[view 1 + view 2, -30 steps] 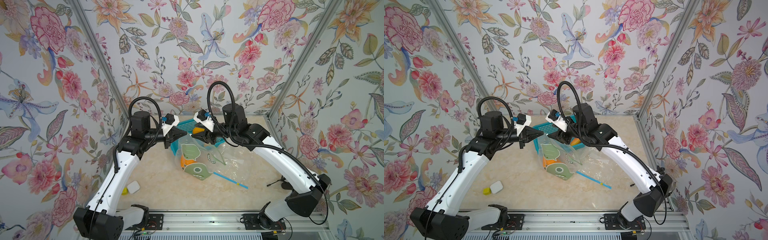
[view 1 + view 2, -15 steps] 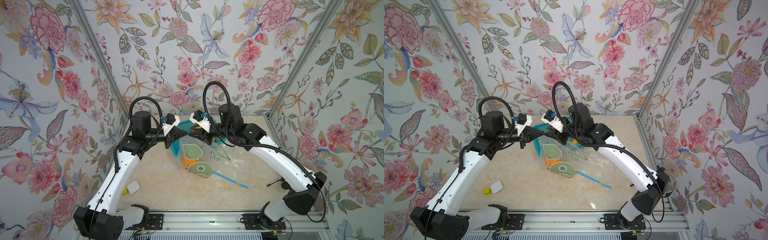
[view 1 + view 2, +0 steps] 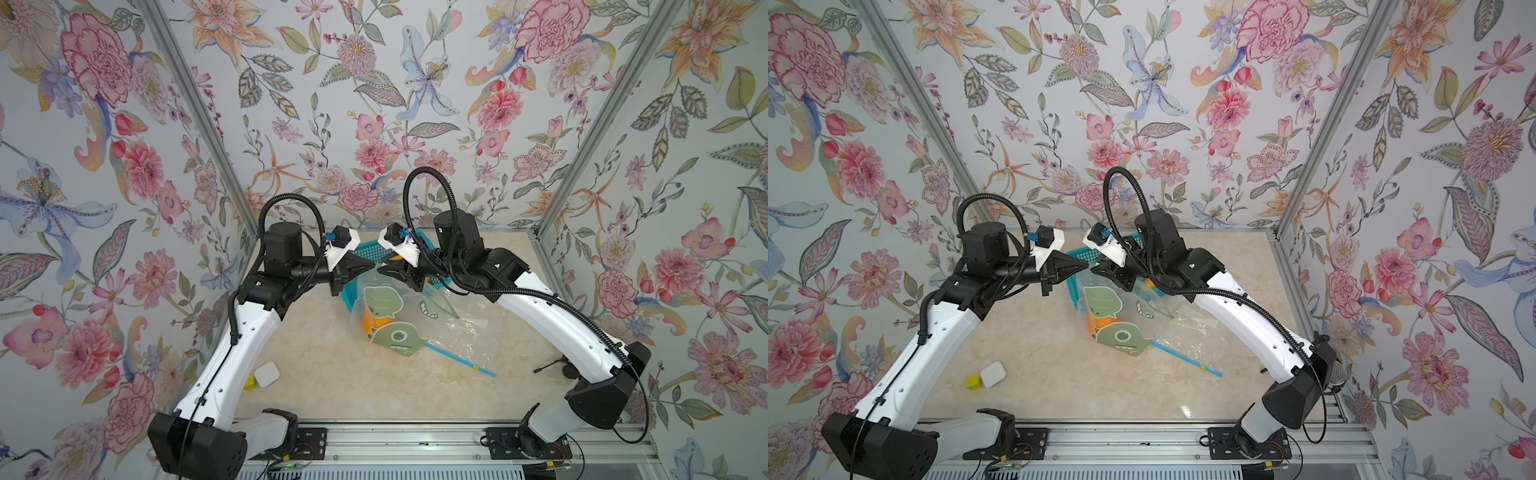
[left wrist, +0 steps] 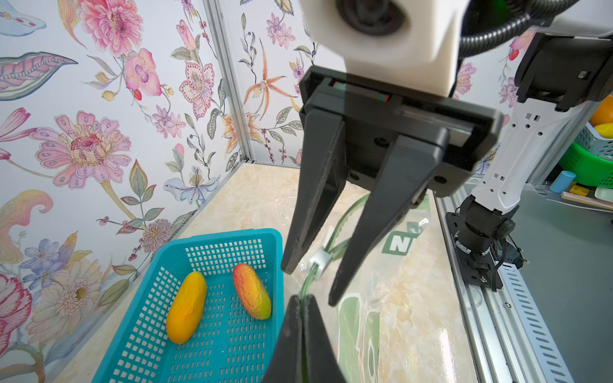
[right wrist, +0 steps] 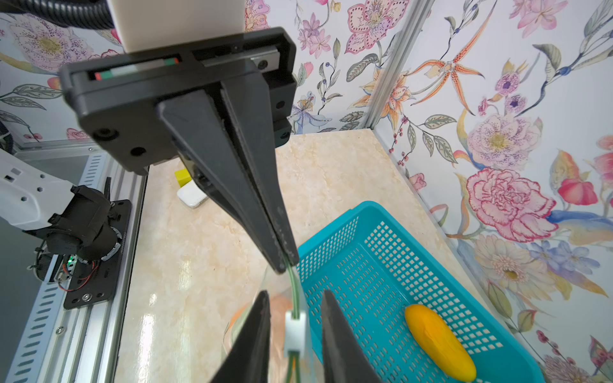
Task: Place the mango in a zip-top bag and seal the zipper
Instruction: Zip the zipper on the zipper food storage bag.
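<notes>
Left gripper (image 4: 301,300) pinches the zipper (image 4: 306,284); right gripper (image 5: 295,293) straddles its slider (image 5: 295,328).

Orange mango (image 3: 368,323) lies inside the clear, printed zip-top bag (image 3: 457,328).

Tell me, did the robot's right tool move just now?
Yes. The right tool slid sideways toward the left tool, so less of the teal basket, which stayed put, shows between them.
</notes>
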Controlling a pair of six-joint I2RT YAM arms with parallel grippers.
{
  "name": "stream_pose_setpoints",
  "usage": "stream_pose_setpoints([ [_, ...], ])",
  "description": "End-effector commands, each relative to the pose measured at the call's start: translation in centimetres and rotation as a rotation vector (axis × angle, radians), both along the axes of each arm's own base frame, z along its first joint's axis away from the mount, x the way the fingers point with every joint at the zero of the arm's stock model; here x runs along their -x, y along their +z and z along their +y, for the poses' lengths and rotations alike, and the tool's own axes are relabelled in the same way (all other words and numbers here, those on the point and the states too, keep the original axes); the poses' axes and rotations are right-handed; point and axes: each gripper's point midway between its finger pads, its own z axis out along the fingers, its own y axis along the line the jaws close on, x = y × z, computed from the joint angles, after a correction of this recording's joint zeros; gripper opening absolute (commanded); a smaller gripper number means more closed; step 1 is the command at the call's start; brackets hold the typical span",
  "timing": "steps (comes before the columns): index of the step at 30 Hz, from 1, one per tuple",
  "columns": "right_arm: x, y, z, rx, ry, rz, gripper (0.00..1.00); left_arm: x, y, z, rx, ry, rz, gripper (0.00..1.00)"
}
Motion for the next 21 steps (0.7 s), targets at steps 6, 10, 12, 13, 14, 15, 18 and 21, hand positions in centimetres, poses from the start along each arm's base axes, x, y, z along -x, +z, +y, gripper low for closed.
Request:
stream_pose_setpoints([
  [6,-0.3,-1.2,-0.4,0.024,-0.009,0.008,0.07,-0.7,-0.2,0.1,-0.002,0.048,0.0,0.0],
  [10,-0.3,-1.8,-1.6,0.032,-0.02,0.019,0.04,-1.8,-0.6,1.0,-0.001,0.117,0.019,0.0],
  [12,-0.3,-2.0,-2.3,0.033,-0.026,0.02,0.04,-2.4,-0.5,1.7,0.015,0.152,0.046,0.0],
  [13,-0.3,-2.1,-2.7,0.036,-0.033,0.022,0.03,-2.6,-0.5,2.1,0.019,0.167,0.052,0.0],
  [14,-0.3,-2.2,-3.1,0.038,-0.039,0.02,0.03,-2.8,-0.5,2.4,0.022,0.183,0.054,0.0],
  [15,-0.3,-2.4,-3.4,0.042,-0.046,0.021,0.04,-3.0,-0.3,2.7,0.026,0.197,0.052,0.0],
  [18,-0.2,-2.9,-4.7,0.052,-0.068,0.018,0.03,-3.5,0.1,3.5,0.041,0.25,0.05,0.0],
  [21,0.0,-3.2,-6.0,0.06,-0.092,0.015,0.03,-4.2,0.2,4.4,0.05,0.305,0.059,0.0],
])
